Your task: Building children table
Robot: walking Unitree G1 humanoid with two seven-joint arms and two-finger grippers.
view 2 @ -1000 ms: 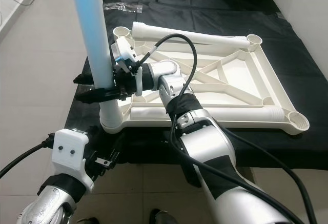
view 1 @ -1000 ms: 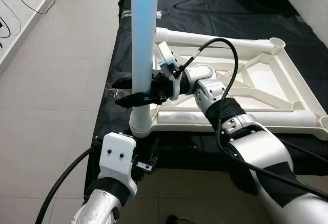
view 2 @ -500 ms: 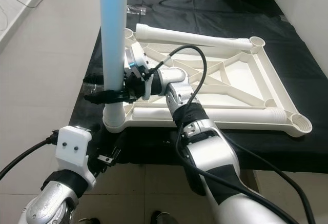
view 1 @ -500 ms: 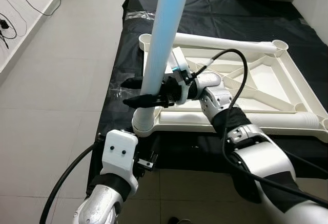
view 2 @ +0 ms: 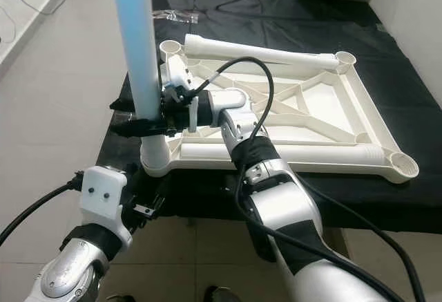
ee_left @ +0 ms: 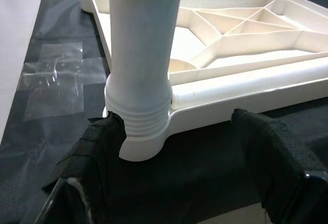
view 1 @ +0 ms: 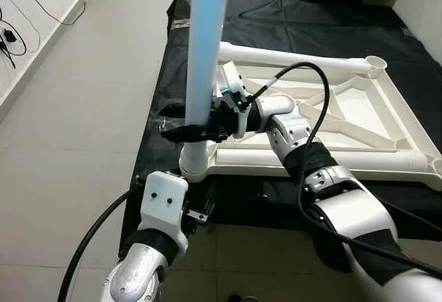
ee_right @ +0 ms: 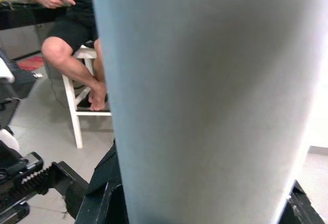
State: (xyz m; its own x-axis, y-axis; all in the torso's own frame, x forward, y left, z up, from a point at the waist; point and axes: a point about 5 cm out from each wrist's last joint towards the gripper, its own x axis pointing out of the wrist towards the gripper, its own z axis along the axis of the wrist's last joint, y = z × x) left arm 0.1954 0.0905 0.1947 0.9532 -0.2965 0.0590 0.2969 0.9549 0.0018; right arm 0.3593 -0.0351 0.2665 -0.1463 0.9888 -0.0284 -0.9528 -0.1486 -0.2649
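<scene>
The white table top [view 1: 387, 108] lies upside down on a black-covered surface [view 1: 311, 19]. A light blue leg [view 1: 206, 46] stands upright in its near-left corner socket [view 1: 195, 165]. My right gripper [view 1: 177, 122] is shut on the leg just above the socket, one black finger on each side; in the right wrist view the leg [ee_right: 205, 101] is very close. My left gripper [view 1: 195, 213] sits low at the front edge, below the socket. In the left wrist view it [ee_left: 187, 183] is open, its fingers [ee_left: 277, 167] flanking the threaded base of the leg [ee_left: 141, 106].
A white tube [view 1: 297, 57] lies along the far side of the table top, another [view 1: 345, 158] along the near side. Tiled floor [view 1: 76, 108] spreads to the left. A person sits on a white stool [ee_right: 74, 111] in the right wrist view.
The blue leg leaned to the right half a second ago and now stands upright in the socket, with my right gripper still on it. The camera has shifted slightly.
</scene>
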